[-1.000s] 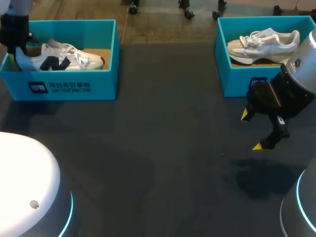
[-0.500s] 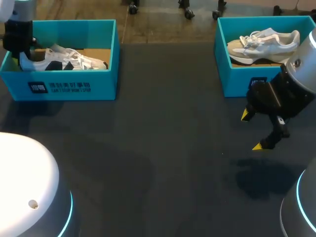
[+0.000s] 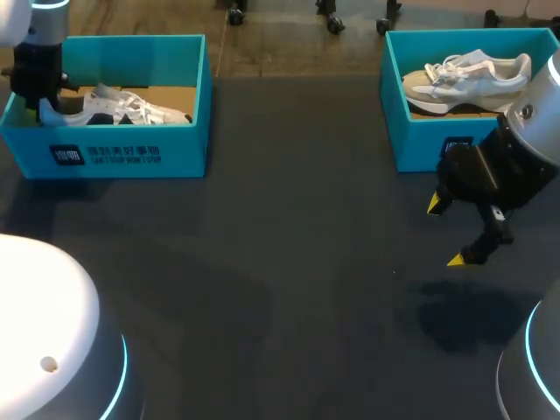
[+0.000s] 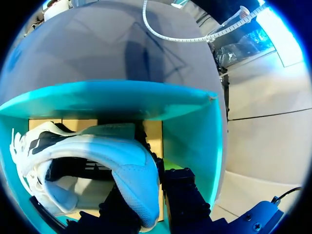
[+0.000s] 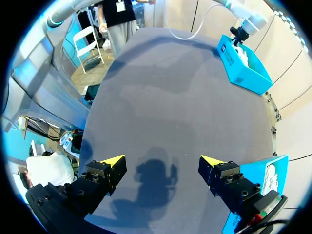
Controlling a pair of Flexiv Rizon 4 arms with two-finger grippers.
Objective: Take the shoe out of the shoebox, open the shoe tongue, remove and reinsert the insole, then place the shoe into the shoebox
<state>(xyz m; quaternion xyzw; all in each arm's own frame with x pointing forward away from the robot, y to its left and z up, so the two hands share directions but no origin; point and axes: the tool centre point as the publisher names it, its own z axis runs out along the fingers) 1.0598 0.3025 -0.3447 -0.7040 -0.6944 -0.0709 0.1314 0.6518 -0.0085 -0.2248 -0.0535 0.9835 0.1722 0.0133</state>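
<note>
Gripping the white shoe [image 4: 87, 151] by its heel, my left end effector [image 4: 150, 207] has it inside the left shoebox [image 3: 122, 156]. I judge this to be the final placing, not the first lift. The shoe shows a dark side mark and white laces, while my right end effector [image 3: 444, 232] hangs open, empty, above the worktop [image 3: 289, 262].
</note>
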